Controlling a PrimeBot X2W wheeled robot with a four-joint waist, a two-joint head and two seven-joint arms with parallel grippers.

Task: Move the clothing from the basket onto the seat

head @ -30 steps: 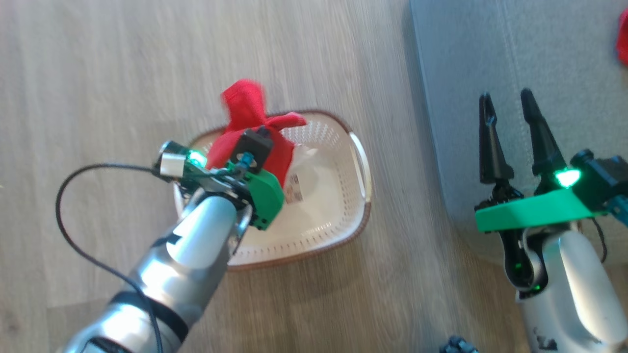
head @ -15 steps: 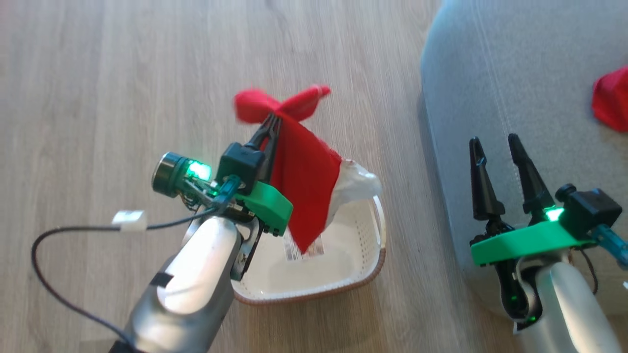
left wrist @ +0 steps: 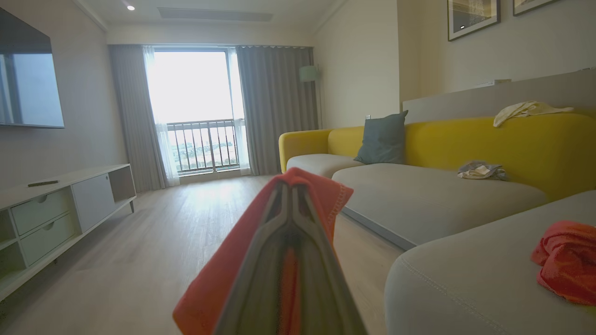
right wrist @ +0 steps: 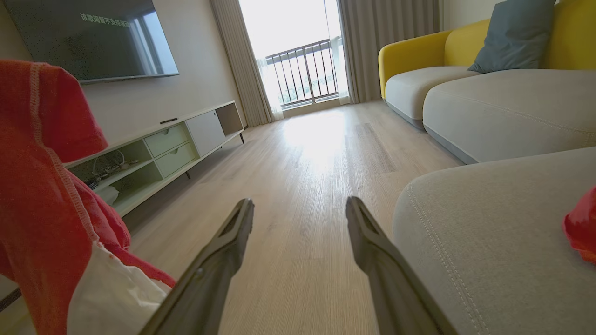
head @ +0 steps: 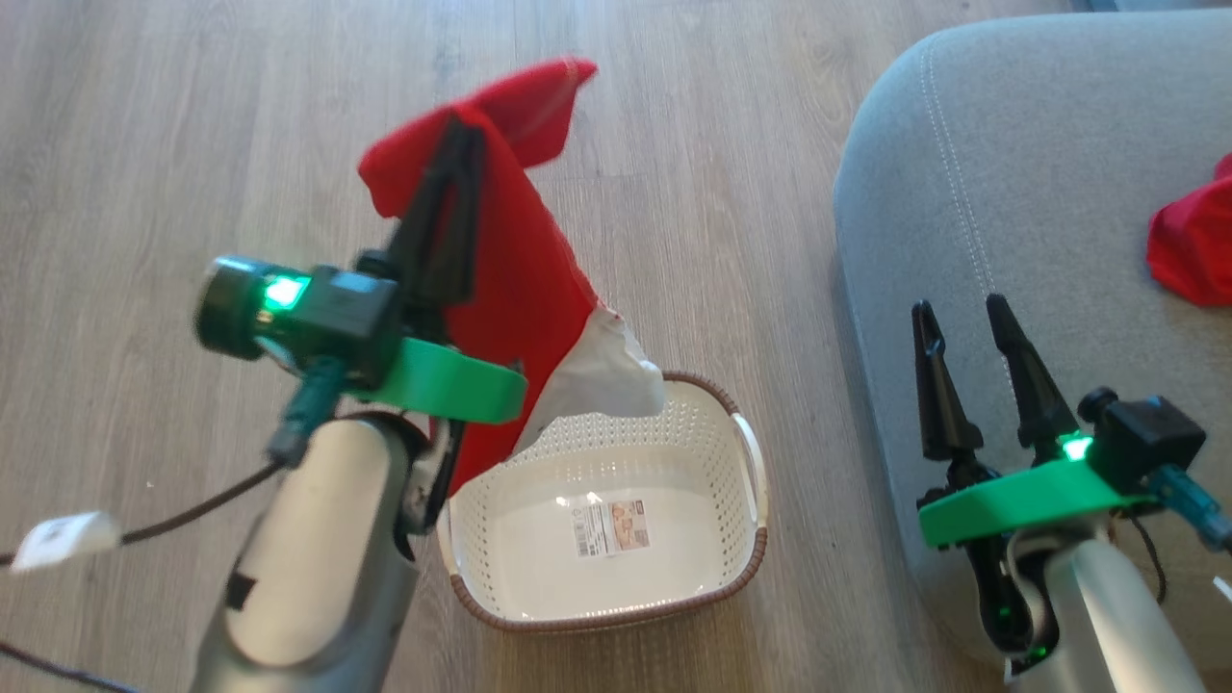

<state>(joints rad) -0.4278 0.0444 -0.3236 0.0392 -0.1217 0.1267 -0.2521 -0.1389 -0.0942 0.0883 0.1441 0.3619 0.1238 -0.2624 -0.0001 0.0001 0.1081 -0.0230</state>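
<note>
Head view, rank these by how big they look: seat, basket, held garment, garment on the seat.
1. seat
2. held garment and basket: these look alike, and the garment hangs nearer the camera, so unranked
3. garment on the seat, cut off by the picture's edge

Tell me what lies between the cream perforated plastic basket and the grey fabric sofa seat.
A bare strip of pale wood floor separates basket and seat, seen in the head view.
</note>
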